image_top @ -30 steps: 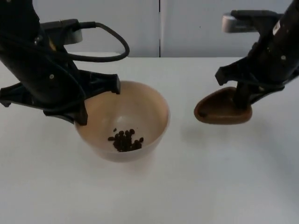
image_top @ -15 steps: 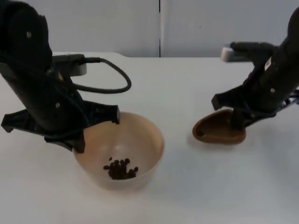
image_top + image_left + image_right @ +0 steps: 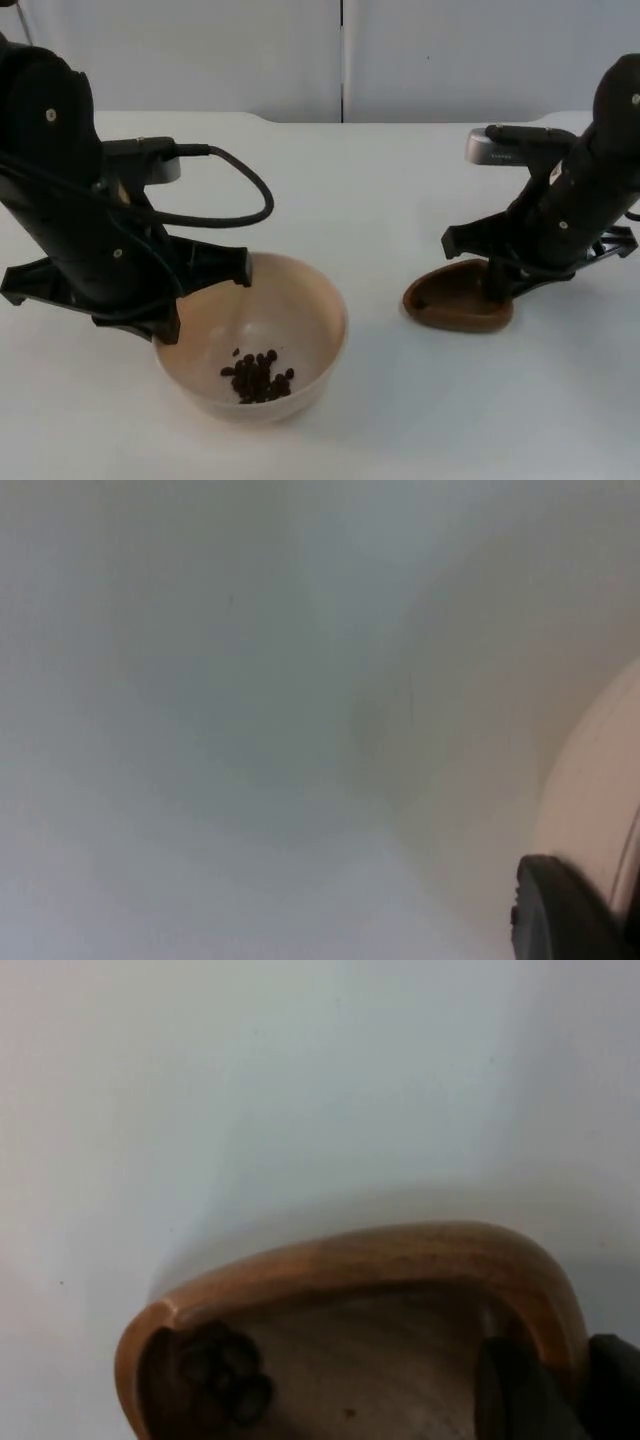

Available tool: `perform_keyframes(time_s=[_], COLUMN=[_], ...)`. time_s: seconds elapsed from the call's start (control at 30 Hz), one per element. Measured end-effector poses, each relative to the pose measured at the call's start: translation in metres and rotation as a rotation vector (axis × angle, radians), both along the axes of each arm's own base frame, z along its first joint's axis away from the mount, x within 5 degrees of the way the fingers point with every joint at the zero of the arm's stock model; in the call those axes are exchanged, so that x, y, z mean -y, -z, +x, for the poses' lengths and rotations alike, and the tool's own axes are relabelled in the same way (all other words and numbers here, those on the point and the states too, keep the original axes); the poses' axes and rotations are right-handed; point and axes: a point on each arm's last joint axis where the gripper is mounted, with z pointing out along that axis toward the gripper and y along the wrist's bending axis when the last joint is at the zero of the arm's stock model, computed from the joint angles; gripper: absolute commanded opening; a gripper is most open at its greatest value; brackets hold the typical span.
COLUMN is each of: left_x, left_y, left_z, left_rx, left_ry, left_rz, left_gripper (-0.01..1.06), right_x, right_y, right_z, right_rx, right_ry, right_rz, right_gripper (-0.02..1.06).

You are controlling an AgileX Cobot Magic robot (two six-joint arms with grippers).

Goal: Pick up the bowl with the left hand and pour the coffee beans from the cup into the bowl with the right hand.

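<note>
Left arm: it reached down from the left side of the table (image 3: 400,420), its bulk leaning over the near-left part of the white top.
Left gripper (image 3: 168,325): it sat at the left rim of the bowl (image 3: 300,320), clamped on that rim; in the left wrist view a black fingertip (image 3: 565,910) lay against the pale bowl wall (image 3: 595,810).
Bowl: cream, upright, near the table's front edge left of centre, with coffee beans (image 3: 257,375) heaped on its bottom.
Right arm: it bent down over the right side of the table.
Right gripper (image 3: 497,285): closed on the rim of the brown wooden cup (image 3: 450,300), one finger (image 3: 515,1390) inside it.
Cup: upright, mouth turned up, well apart from it.
</note>
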Motion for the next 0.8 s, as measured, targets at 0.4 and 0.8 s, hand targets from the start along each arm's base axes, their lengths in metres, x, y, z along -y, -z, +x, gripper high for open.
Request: perform_keyframes(time_s=[0.4,0.8], left_x=[0.0001,0.0001], left_y=[0.0000,0.0000], left_z=[0.0002,0.0002], left_rx=[0.002,0.007], left_ry=[0.000,0.040], left_rz=[-0.001,0.010], left_gripper=[0.00,0.00], right_x=[-0.0025,-0.0095], right_y=[-0.0009,-0.0023], right_z=[0.0035,0.0049], right_rx=[0.038,0.085], right_ry=[0.024,0.021], right_rz=[0.030,0.049], right_gripper=[0.00,0.00])
